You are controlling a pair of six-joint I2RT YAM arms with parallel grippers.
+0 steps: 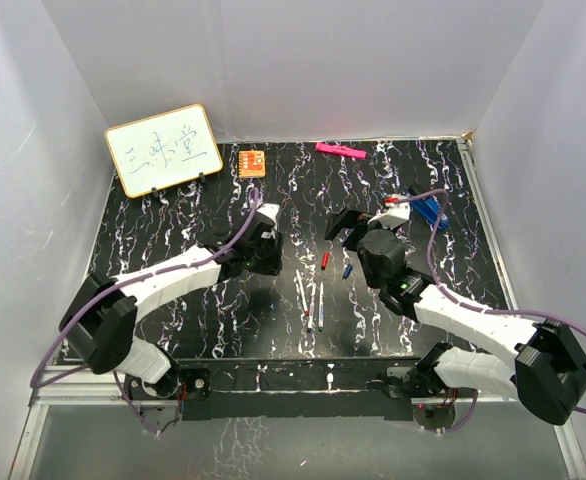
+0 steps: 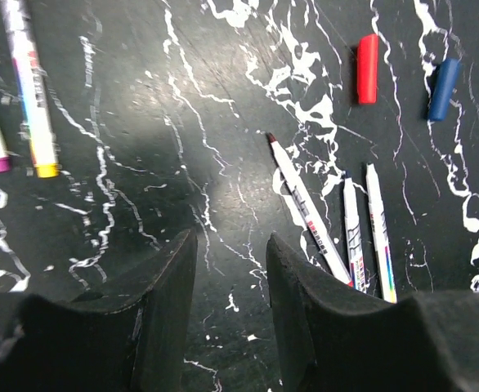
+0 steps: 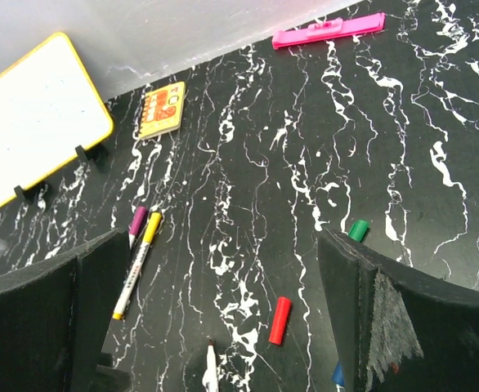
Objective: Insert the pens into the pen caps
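Red cap [image 2: 368, 69] sits at one o'clock from our open left end effector [image 2: 231, 242]; we should pinch the nearest pen [image 2: 309, 208] mid-barrel.

Glossy, seemingly plastic red cap [image 2: 368, 69]

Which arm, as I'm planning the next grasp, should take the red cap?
Right. The red cap lies roughly centred before the open right pincer; the left pincer has it far off-centre.
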